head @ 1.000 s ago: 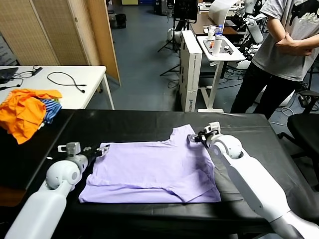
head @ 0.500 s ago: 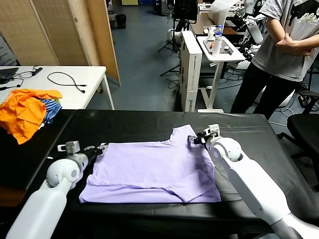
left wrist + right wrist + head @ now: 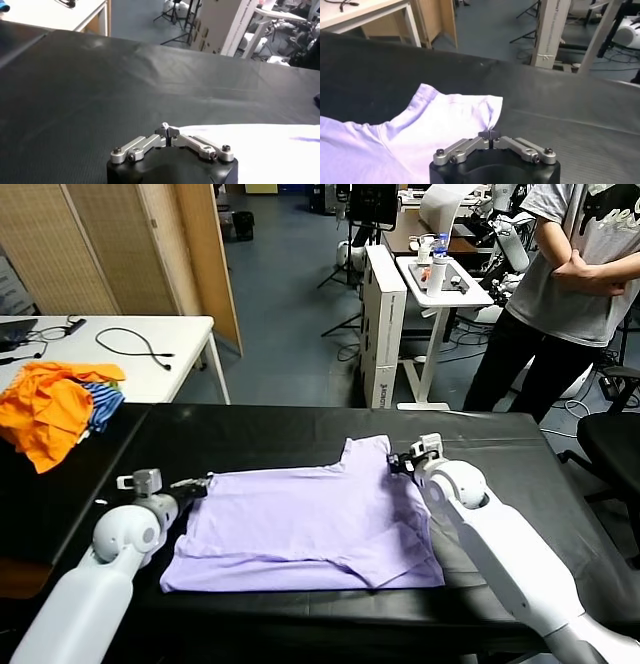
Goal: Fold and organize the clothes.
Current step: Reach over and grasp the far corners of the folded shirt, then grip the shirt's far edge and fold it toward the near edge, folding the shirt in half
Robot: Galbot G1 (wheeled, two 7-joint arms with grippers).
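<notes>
The clothes are one pale lavender T-shirt point(image 3: 300, 524) lying flat on the black table point(image 3: 250, 434), its collar end toward the right. My left gripper point(image 3: 200, 482) is low on the table at the shirt's far left corner, its jaws shut on the cloth edge point(image 3: 200, 134). My right gripper point(image 3: 398, 462) sits at the far right sleeve, jaws shut on the sleeve's hem point(image 3: 492, 117). In the left wrist view the left gripper point(image 3: 167, 131) pinches the corner. In the right wrist view the right gripper point(image 3: 490, 134) has the hem running into its closed tips.
Bright orange garments point(image 3: 45, 414) with a blue-striped piece point(image 3: 102, 402) are heaped at the table's far left. Behind stands a white table point(image 3: 150, 369) with a cable. A person point(image 3: 570, 274) stands at the back right near a white cart point(image 3: 440, 289) and a black chair point(image 3: 615, 449).
Both grippers went from open to shut on the shirt's far corners. The left corner has shifted slightly toward the left gripper.
</notes>
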